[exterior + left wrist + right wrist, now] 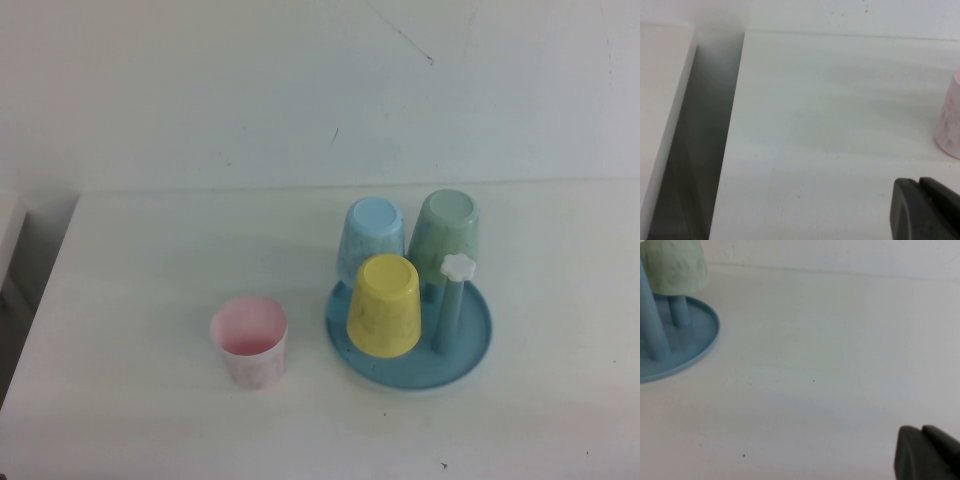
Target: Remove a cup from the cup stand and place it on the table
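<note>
The pale pink cup (250,340) stands upright, mouth up, on the white table (140,300), left of the cup stand (470,350). Its side also shows in the left wrist view (950,122). The blue stand holds a yellow cup (384,305), a light blue cup (372,238) and a pale green cup (447,232), all upside down on pegs, plus one bare peg with a white flower knob (458,267). Neither gripper shows in the high view. My left gripper (920,187) is shut and empty above the table, away from the pink cup. My right gripper (922,432) is shut and empty, away from the stand (700,340).
The table's left edge (737,125) drops into a dark gap, with another white surface (660,100) beyond it. A white wall (300,80) rises behind the table. The green cup (675,265) shows on its peg in the right wrist view.
</note>
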### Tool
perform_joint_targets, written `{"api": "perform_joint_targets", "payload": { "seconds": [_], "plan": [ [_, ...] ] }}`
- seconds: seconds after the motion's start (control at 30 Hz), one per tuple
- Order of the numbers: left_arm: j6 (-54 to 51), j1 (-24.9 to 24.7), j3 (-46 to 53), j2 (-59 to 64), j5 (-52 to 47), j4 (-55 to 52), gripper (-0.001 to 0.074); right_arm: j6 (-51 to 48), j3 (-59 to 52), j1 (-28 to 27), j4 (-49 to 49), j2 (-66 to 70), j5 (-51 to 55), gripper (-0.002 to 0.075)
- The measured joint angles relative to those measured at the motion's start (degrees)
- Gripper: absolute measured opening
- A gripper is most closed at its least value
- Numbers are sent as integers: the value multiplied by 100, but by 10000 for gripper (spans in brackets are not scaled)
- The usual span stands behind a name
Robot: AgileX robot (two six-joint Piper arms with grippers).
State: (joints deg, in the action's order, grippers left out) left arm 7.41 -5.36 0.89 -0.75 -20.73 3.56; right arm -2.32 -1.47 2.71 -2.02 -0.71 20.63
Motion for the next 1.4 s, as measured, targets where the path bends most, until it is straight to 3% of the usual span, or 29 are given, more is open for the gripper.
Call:
{"api": "perform_joint_targets", "payload": {
  "seconds": [0.57, 1.4],
  "plan": [
    [20, 0, 0, 0, 4, 0, -2, 138, 0, -288, -26, 0, 13, 1],
    [20, 0, 0, 0, 13, 0, -2, 81, 0, -293, -451, 0, -8, 0]
  ]
}}
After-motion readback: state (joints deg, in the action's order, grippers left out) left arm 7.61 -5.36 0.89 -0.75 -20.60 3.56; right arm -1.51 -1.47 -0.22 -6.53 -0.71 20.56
